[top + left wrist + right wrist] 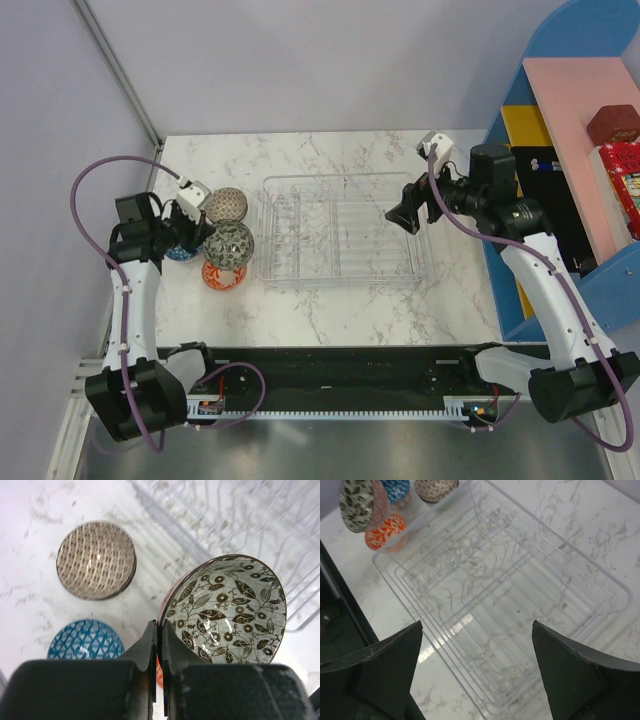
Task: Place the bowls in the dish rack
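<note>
My left gripper (197, 236) is shut on the rim of a pale bowl with a dark leaf pattern (232, 243), held tilted and lifted just left of the dish rack (340, 283). The left wrist view shows my left gripper (160, 630) pinching that bowl (225, 610). A beige lattice bowl (225, 206), a blue bowl (180, 252) and a red-orange bowl (224, 274) sit on the table around it. My right gripper (410, 215) is open and empty over the rack's right part (620, 587); its wrist view shows it (477, 645) above bare ribs.
The rack holds nothing. A blue and pink shelf unit (570, 150) with boxes stands at the right table edge, close behind the right arm. A grey wall runs along the left and back. The black base rail (340, 385) lies along the near edge.
</note>
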